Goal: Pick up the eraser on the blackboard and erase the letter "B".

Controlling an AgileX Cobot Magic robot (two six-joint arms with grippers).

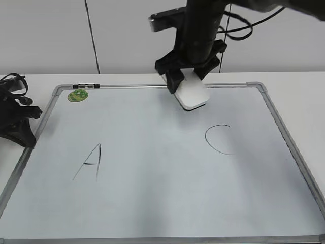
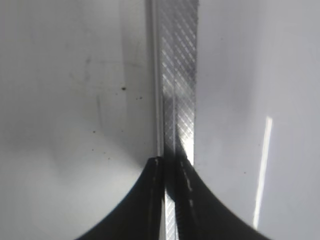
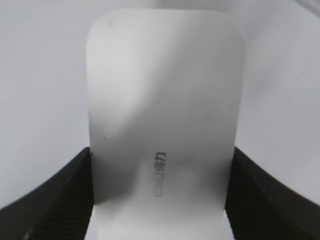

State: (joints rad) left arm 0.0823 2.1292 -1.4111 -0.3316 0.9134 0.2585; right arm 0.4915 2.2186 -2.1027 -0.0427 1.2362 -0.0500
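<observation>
Nearest the exterior camera lay the near rail of the blackboard (image 1: 152, 203), a pale board in a grey metal frame that covered most of the table (image 1: 294, 79). Two letters were legible on it: a slanted "A" (image 1: 89, 162) at near left and an open "C" (image 1: 219, 139) at right of centre. No letter "B" could be found; the stretch between "A" and "C" appeared bare, though faint residue could not be ruled out at this resolution.

At far centre the right claw (image 1: 190, 84) gripped the eraser (image 1: 192, 95), its jaws pressed against both long edges as the right wrist view confirmed (image 3: 162, 130). The block was tilted, its far edge near the far frame rail; it was held clear of the board.

At the left edge, off the board, the left claw (image 1: 15, 124) rested over the frame rail (image 2: 177, 100). Its jaws stood almost together with only a thin gap, holding nothing.

Risks, as judged:
- A stray sweep toward the near side would smear the "C", which lay just near the eraser.
- Tilted contact would wipe with one corner only and leave streaks.
- Hard downward pressure could slide the unclamped board on the table.
- The grip sat on smooth plastic edges; dragging friction might twist the eraser loose.
- A round green magnet (image 1: 78, 95) at far left lay well clear.
</observation>
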